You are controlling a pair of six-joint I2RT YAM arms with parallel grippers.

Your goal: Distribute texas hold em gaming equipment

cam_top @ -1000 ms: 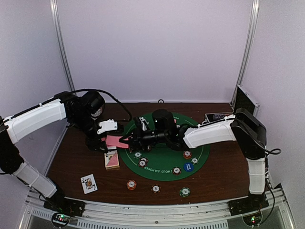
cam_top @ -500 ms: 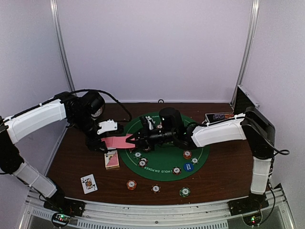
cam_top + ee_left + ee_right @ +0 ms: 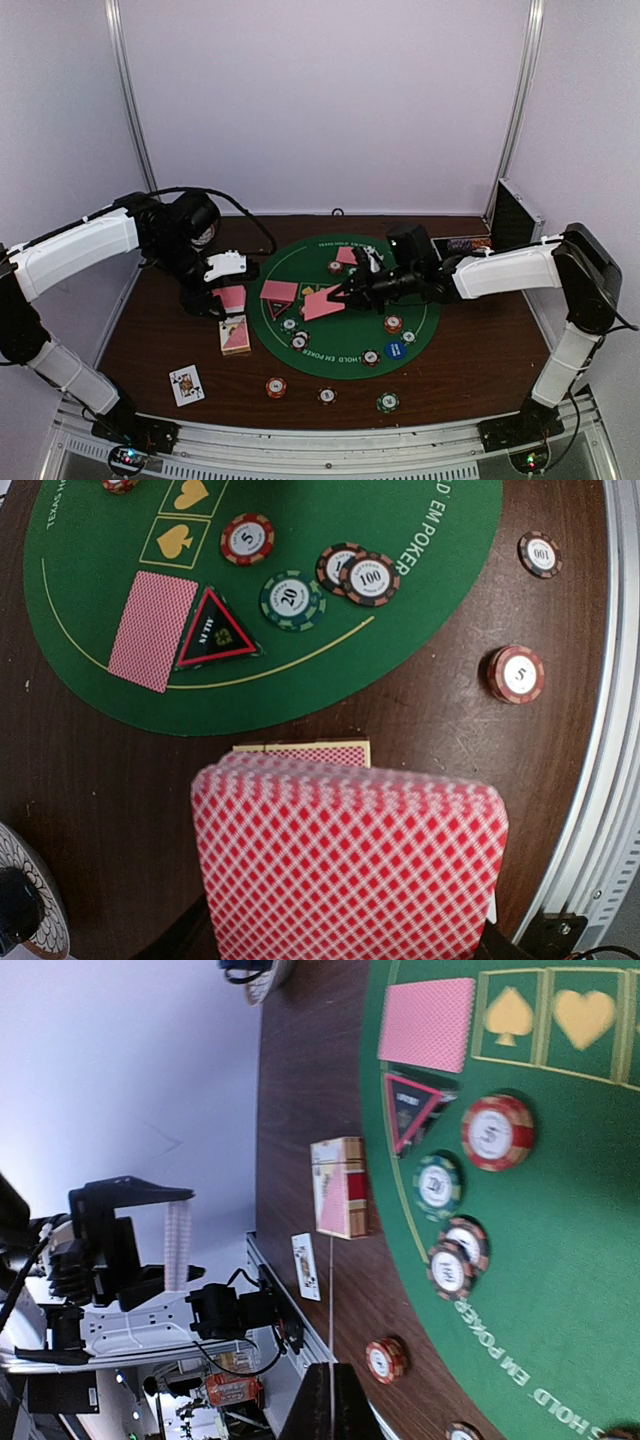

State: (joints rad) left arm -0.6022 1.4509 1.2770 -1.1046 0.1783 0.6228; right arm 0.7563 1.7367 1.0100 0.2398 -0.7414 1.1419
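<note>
Left of centre in the top view, the left gripper was clamped on a stack of red-backed cards above the brown table. Mid-frame, the right gripper was pinched shut on a single card over the green mat, near a face-down card.

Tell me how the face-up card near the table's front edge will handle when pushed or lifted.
The face-up card lies flat on the table, so it probably slides rather than lifts. Thin as it looks, it likely bends when pinched.
</note>
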